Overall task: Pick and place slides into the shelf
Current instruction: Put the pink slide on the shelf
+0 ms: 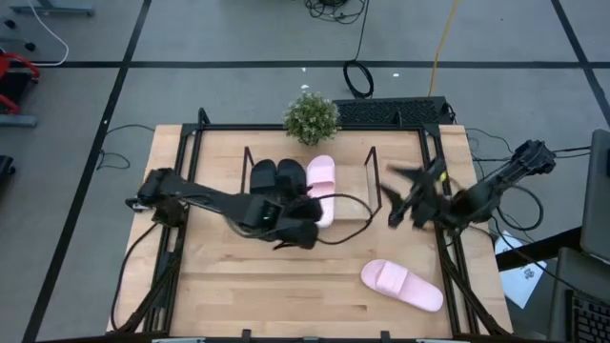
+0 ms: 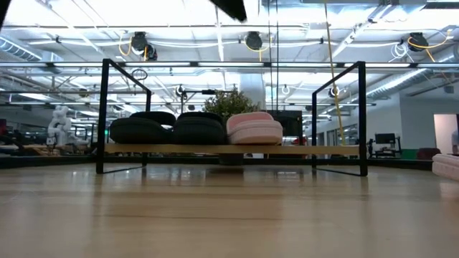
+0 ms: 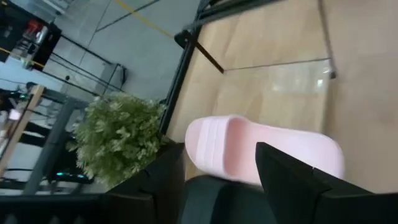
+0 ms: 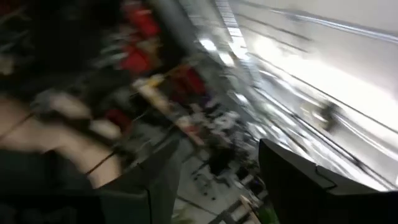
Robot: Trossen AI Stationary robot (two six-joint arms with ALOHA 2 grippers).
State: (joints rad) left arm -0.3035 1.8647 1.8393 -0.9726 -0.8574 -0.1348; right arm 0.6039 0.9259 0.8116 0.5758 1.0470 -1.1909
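The shelf (image 1: 355,183) holds two black slides (image 1: 276,176) side by side, with one pink slide (image 1: 321,179) to their right; all three lie on its wooden base (image 2: 308,150). The second pink slide (image 1: 401,284) lies flat on the table near the front right. My left gripper (image 1: 303,219) is open over the shelf's near edge, by the right black slide (image 3: 217,202) and the pink one (image 3: 267,146). My right gripper (image 1: 394,198) is open and holds nothing, in the air right of the shelf. My left gripper's open fingers (image 3: 292,180) are well above the right black slide's near end (image 3: 217,199), coming from the near left and slanting down. They do not touch it. The slide lies in the shelf.
A small potted plant (image 1: 312,116) stands just behind the shelf. A black frame (image 1: 434,152) edges the table. The shelf's right part (image 1: 367,195) is bare wood. In the low view the loose pink slide (image 2: 446,166) shows at the right edge.
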